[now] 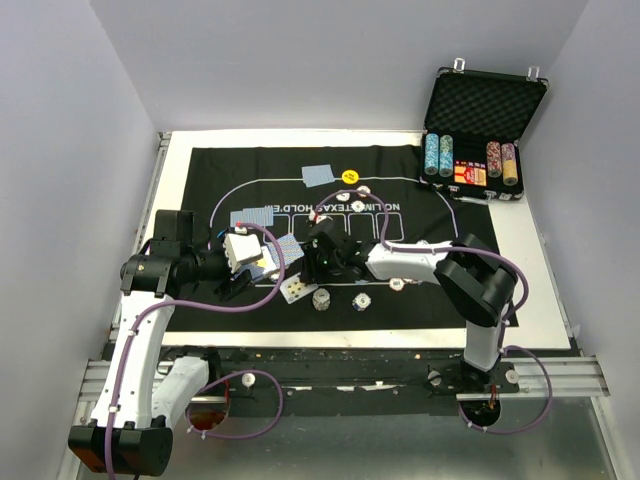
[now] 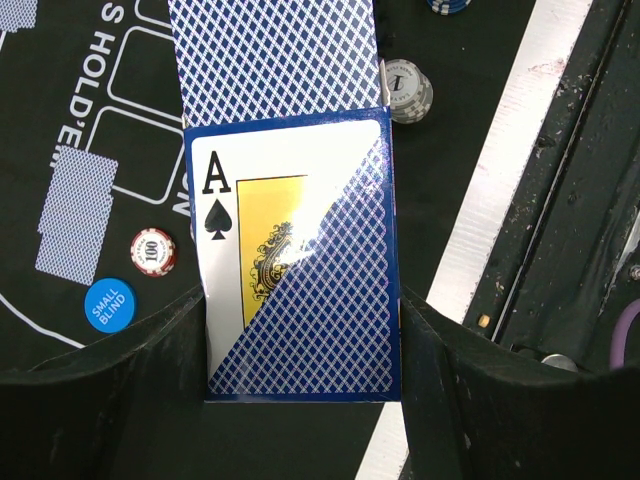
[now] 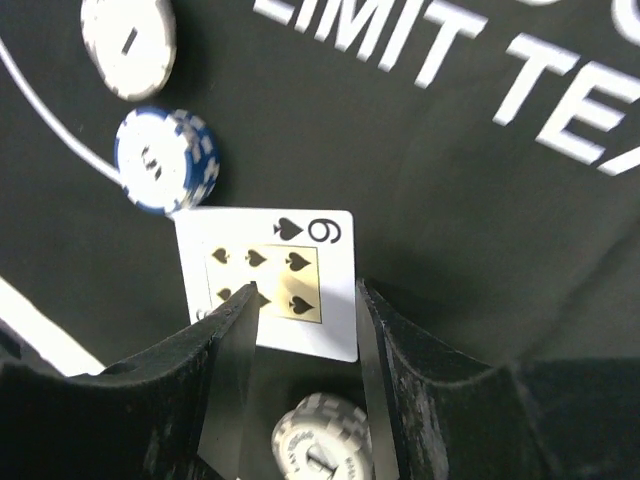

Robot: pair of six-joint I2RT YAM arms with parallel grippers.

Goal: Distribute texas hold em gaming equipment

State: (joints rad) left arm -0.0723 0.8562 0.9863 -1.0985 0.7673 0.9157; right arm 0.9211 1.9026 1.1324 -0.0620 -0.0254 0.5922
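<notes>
Two claws work over the black mat (image 1: 200, 165). On the left, the left claw (image 2: 302, 310) is clamped tight on the small card box (image 2: 290, 230), whose front shows an ace of spades. We see the box held between both fingers above the mat's near-left part. A blue-backed card (image 2: 275, 55) shows beyond the box's top edge. Left of the box in the wrist view lie a blue disc (image 2: 109, 304) marked small blind, a red and white chip (image 2: 153, 251) and some face-down cards (image 2: 75, 205).

Toward the middle, the right claw (image 3: 305, 295) stands about half open over a face-up six of spades (image 3: 290, 250) on the mat. Its left finger (image 3: 225, 370) covers one corner of that card, and we cannot tell whether either finger presses it. A blue chip stack (image 3: 165, 160) sits just beside the card's far corner, and a grey-white chip stack (image 3: 320, 445) shows between the fingers. Farther back we see a yellow disc (image 1: 349, 176). At far right an open case (image 1: 485, 105) holds rows of chips (image 1: 438, 155).
</notes>
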